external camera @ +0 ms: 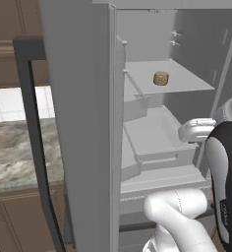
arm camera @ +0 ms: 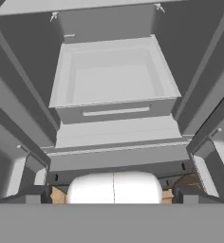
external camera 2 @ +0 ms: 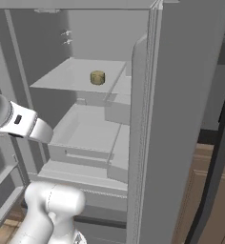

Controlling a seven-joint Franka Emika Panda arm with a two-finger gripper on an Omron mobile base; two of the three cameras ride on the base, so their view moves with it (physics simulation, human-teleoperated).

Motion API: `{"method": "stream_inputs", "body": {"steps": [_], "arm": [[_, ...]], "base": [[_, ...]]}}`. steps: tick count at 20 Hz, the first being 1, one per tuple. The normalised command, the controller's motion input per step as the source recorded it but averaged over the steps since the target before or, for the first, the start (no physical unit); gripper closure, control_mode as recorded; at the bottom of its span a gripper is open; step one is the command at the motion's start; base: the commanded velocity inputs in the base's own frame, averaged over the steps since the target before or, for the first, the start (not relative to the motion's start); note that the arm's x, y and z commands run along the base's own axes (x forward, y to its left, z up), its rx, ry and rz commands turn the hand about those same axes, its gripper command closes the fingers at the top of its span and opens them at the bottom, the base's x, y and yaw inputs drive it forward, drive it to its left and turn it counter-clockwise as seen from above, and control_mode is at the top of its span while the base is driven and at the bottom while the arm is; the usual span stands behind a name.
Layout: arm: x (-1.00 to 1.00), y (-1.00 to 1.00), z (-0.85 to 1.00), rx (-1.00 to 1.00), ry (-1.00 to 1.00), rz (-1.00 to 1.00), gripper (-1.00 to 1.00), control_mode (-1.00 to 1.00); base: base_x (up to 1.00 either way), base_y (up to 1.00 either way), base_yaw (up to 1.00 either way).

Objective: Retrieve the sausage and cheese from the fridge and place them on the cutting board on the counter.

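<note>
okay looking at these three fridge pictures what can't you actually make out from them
- The sausage: not seen on the fridge shelf where the cheese sits, nor in the open drawer.
- The cutting board: left base view, the open fridge door covers most of the counter.
- The gripper: hand view, cut off at the bottom edge; only the tips of its fingers show.

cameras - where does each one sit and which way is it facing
left base view: behind the arm on its left, facing the open fridge; cheese on a shelf, arm at lower right.
right base view: behind on the right, same fridge and cheese; arm at lower left.
hand view: on the hand, looking into an empty fridge drawer; end effector fingertips at the bottom corners.
Both base views share the cheese and shelves.
</note>
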Motion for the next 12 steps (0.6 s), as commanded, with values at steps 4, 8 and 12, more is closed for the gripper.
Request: {"method": "stream_inputs", "body": {"steps": [4,8,12], "arm": [[0.0,0.0,0.0,0.0,0.0,0.0,-1.0,1.0],[-0.12,-0.12,0.39,-0.04,-0.14,0.0,-1.0,-1.0],[0.19,-0.4,0.46,0.0,0.0,-0.04,-1.0,-1.0]], "base": [[0.9,-0.38,0.0],[0.09,-0.07,0.0],[0.0,0.0,0.0]]}}
